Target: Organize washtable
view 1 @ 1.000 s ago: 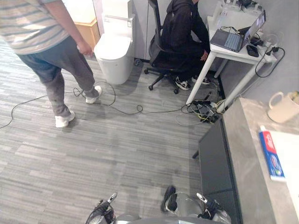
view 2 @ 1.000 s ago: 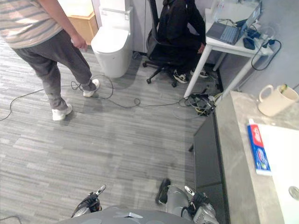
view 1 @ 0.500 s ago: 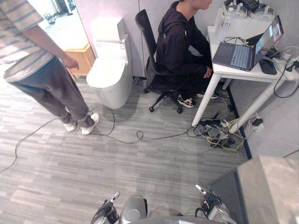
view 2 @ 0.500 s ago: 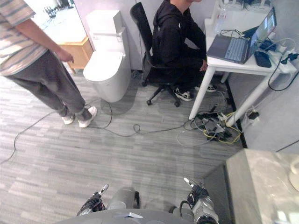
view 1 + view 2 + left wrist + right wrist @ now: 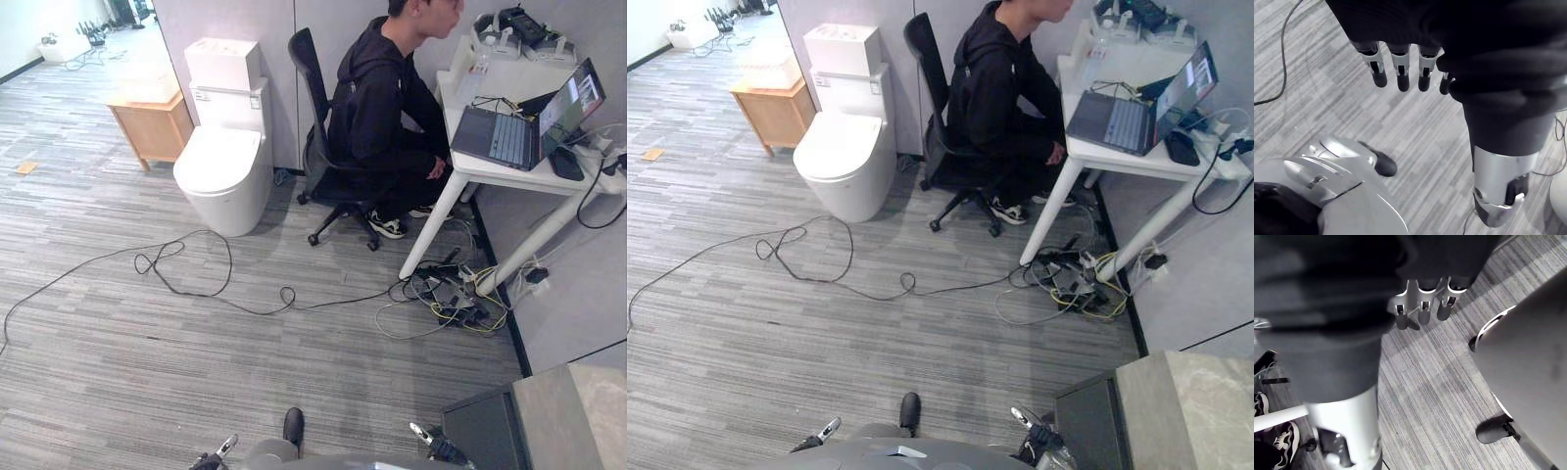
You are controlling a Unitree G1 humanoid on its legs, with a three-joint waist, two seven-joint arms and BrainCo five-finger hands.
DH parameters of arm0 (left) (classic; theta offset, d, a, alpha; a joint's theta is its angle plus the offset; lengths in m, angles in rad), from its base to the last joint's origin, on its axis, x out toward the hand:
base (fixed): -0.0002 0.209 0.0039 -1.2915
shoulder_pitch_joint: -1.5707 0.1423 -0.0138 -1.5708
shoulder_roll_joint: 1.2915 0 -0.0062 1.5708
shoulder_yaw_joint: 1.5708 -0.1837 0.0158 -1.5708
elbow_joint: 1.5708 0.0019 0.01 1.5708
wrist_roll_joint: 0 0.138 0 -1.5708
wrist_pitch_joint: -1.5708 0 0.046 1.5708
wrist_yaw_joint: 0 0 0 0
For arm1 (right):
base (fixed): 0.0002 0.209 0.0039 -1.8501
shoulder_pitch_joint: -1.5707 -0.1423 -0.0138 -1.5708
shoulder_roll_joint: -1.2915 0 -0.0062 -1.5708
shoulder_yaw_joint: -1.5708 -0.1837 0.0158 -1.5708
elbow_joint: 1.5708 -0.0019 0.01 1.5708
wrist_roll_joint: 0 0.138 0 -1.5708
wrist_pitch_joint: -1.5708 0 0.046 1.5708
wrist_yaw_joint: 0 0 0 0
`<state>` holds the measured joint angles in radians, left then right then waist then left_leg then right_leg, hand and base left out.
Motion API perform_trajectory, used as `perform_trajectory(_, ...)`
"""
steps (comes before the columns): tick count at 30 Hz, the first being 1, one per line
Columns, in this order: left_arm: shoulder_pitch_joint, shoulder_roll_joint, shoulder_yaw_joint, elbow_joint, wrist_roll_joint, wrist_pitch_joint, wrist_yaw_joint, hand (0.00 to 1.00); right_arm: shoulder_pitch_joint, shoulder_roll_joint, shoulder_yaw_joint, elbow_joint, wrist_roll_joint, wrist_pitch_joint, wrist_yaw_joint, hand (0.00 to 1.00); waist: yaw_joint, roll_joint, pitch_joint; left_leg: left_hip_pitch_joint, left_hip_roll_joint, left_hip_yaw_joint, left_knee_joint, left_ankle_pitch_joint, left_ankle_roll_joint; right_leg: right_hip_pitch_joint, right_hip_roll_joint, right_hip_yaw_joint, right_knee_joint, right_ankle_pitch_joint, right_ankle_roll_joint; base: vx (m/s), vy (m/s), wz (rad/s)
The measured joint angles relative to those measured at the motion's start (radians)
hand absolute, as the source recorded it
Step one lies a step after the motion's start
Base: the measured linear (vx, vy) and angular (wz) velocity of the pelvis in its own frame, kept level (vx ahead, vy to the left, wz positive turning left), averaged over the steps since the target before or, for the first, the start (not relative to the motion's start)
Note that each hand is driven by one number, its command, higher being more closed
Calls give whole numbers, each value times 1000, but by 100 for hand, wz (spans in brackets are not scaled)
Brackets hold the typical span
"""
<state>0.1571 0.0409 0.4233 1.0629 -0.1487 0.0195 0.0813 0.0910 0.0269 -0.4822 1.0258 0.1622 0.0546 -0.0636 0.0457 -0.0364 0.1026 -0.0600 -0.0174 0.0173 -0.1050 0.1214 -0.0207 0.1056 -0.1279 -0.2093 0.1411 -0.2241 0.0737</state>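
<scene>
The washtable's grey stone-look top [image 5: 578,411] shows just its corner at the lower right, above a dark cabinet front [image 5: 1083,416]. I see nothing on that corner. My left hand [image 5: 1400,68] hangs over the grey plank floor with its fingers straight and holds nothing. Over the floor beside the washtable, my right hand [image 5: 1422,303] hangs the same way, fingers relaxed and empty. Both hands sit low at the bottom edge of the eye views, the left hand [image 5: 217,452] and the right hand [image 5: 431,446].
A person in black sits on an office chair [image 5: 318,147] at a white desk [image 5: 509,162] with a laptop [image 5: 519,127]. A white toilet [image 5: 220,162] and a small wooden cabinet [image 5: 152,117] stand at the back. Cables [image 5: 196,279] loop across the floor, with a tangle [image 5: 451,299] under the desk.
The camera has swung up and away from the washtable, so the cup and toothpaste tube have left the picture. The standing person has walked off to the left.
</scene>
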Motion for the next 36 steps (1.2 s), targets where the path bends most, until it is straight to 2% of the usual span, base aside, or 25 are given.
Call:
perform_trajectory(6,-11,37,-49,39,-2,18,13,0,-29,-10,-3,61,6,1,8,0,-9,-20,-15,-21,-24,-24,1,5,-3,2,-17,-24,-29,5,14,117,-33,8)
perform_trajectory(8,-11,45,-56,61,-6,19,15,0,-46,-17,-5,87,4,2,11,0,-8,-23,-17,-20,-32,-28,11,14,13,11,-22,-27,-38,5,17,175,-82,2)
perform_trajectory(14,-11,61,-63,73,-5,20,16,0,-84,-26,-5,115,3,2,25,0,-7,-28,-13,0,-31,-23,11,11,13,41,-20,-28,-61,12,23,93,-83,-3)
perform_trajectory(18,-12,61,-69,75,-4,25,16,0,-114,-47,-23,114,5,2,27,0,-9,-18,-6,1,-9,37,11,-12,6,9,-16,35,-60,25,24,7,-1,-49)
perform_trajectory(21,-19,62,-80,75,-6,25,15,0,-124,-67,-25,110,15,1,25,0,-10,-11,14,-1,9,120,11,-32,10,-45,-15,117,-46,52,31,-21,81,-91)
perform_trajectory(23,-45,62,-96,76,-6,25,14,0,-153,-68,-21,93,18,0,22,0,-10,6,53,-9,40,222,12,-48,13,-125,9,183,-12,105,31,-84,136,-135)
perform_trajectory(24,-52,61,-104,73,-6,23,14,0,-158,-66,-15,81,25,0,23,0,-10,12,64,-10,53,255,14,-48,14,-148,19,182,-5,130,29,-111,168,-162)
perform_trajectory(25,-62,60,-107,72,-6,19,13,0,-168,-62,7,71,56,-1,23,0,-9,20,76,-31,83,328,48,-60,30,-185,26,137,-17,183,18,-76,109,-173)
perform_trajectory(26,-73,51,-106,70,-6,19,12,0,-179,-61,22,71,56,-1,24,0,-8,22,88,-36,105,402,70,-72,43,-206,7,-19,36,172,-8,-57,57,-180)
perform_trajectory(27,-76,51,-106,61,-7,18,10,0,-183,-62,23,71,56,0,24,0,-9,23,94,-22,107,443,70,-74,46,-209,-29,-165,129,130,-24,-22,4,-147)
perform_trajectory(28,-76,50,-106,50,-10,16,8,0,-179,-62,28,73,55,0,24,0,-7,28,99,-8,108,473,71,-76,49,-195,-53,-256,178,103,-20,-56,0,-112)
perform_trajectory(29,-76,51,-107,32,-25,14,7,0,-173,-62,39,74,55,0,24,0,-7,19,100,7,109,506,73,-77,50,-167,-64,-312,196,82,-19,-130,2,-111)
perform_trajectory(31,-81,55,-108,22,-38,9,4,0,-178,-62,62,74,55,0,27,0,-7,11,101,17,106,550,86,-82,43,-131,-68,-366,142,58,-20,-182,-60,-87)
perform_trajectory(32,-83,58,-108,17,-41,6,0,0,-184,-66,75,74,54,0,29,0,-4,3,105,18,100,571,98,-90,28,-109,-56,-375,57,40,-21,-205,-113,-59)
perform_trajectory(33,-81,42,-110,19,-41,8,-4,0,-176,-80,80,75,53,1,29,0,-5,18,110,20,108,547,95,-83,9,-84,-22,-369,-9,66,-14,-188,-117,-50)
perform_trajectory(35,-77,39,-114,36,-43,15,-11,0,-155,-92,79,76,49,3,27,0,1,34,98,23,117,500,86,-70,7,-59,19,-359,-75,87,-20,-106,-93,-18)
perform_trajectory(36,-74,44,-121,37,-43,21,-11,0,-150,-93,79,76,47,3,27,0,0,34,97,21,124,494,90,-65,2,-56,27,-359,-81,88,-21,-81,-109,-2)
